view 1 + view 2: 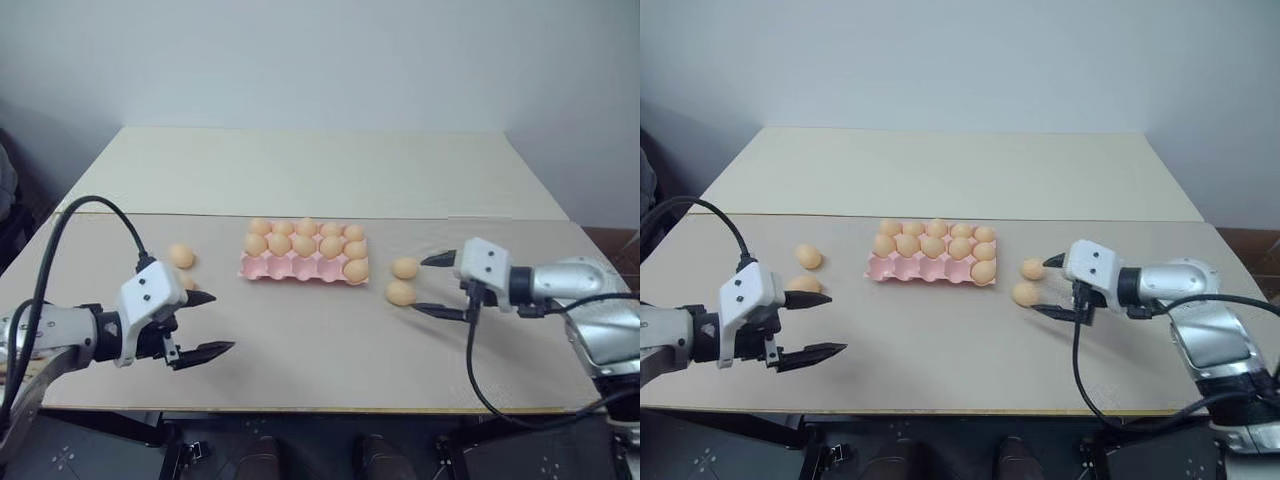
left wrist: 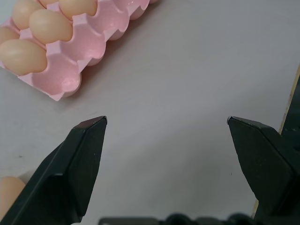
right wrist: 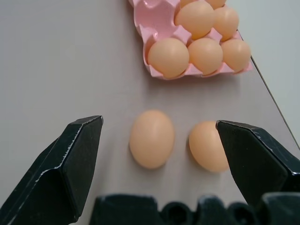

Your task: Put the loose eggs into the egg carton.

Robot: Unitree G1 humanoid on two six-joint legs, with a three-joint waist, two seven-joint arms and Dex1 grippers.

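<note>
The pink egg carton (image 1: 303,262) is sitting in the middle of the pale desk (image 1: 300,350), most of its cups filled with eggs; four cups in the row nearest the robot are lying empty, with one egg at that row's right end.

Two loose eggs are lying to the right of the carton: one (image 1: 405,267) near its right edge and another (image 1: 400,292) just in front of it. The right claw (image 1: 437,285) is hovering just beside these two, its black fingers (image 3: 70,159) spread wide and pinching nothing; in the right wrist view one egg (image 3: 151,138) is lying between the fingertips and the other (image 3: 208,146) is sitting close against one fingertip.

Two more eggs are lying to the left of the carton: one (image 1: 808,256) well clear of it, the other (image 1: 805,284) just behind the left claw (image 1: 812,324). That claw is also standing spread wide and empty above the bare desk.
</note>
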